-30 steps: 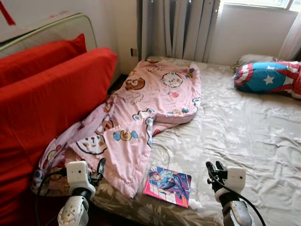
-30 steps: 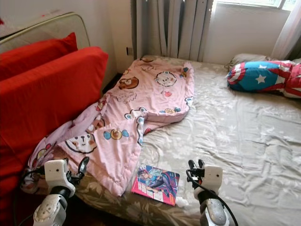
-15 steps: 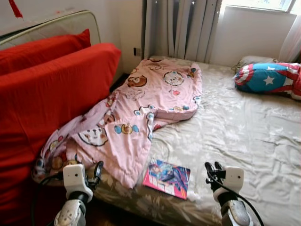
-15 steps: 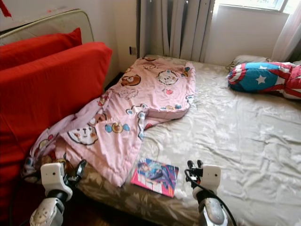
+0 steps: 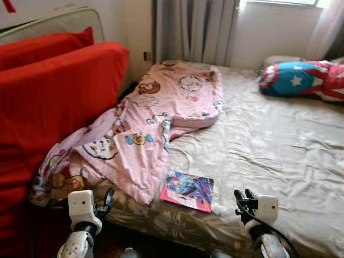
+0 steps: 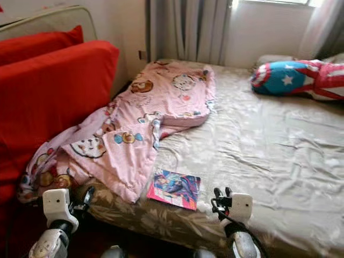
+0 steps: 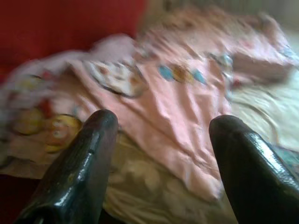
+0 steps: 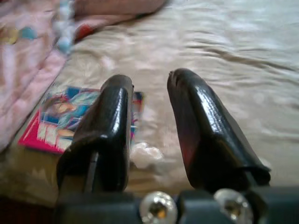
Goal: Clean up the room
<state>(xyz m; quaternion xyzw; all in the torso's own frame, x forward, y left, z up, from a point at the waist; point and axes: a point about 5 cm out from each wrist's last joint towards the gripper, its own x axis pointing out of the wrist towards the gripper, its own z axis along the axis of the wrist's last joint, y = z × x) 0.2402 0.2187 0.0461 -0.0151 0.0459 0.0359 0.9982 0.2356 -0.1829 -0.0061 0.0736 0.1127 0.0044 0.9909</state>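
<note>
A pink book lies near the front edge of the bed, low in the frame. A small white scrap, maybe tissue, sits just beside it. The pink blanket spills off the left side. The left end effector is open; the right end effector is slightly open. Both hold nothing.

Daylight pours in from the window at the far wall, blown out to white glare up there. The bedsheet shines pale and washed near it. Head views look soft, slightly smeared. The floor under the bed edge sits in deep shadow. Left wrist view is heavily blurred; the pink blanket smears. Right wrist view is soft too.
</note>
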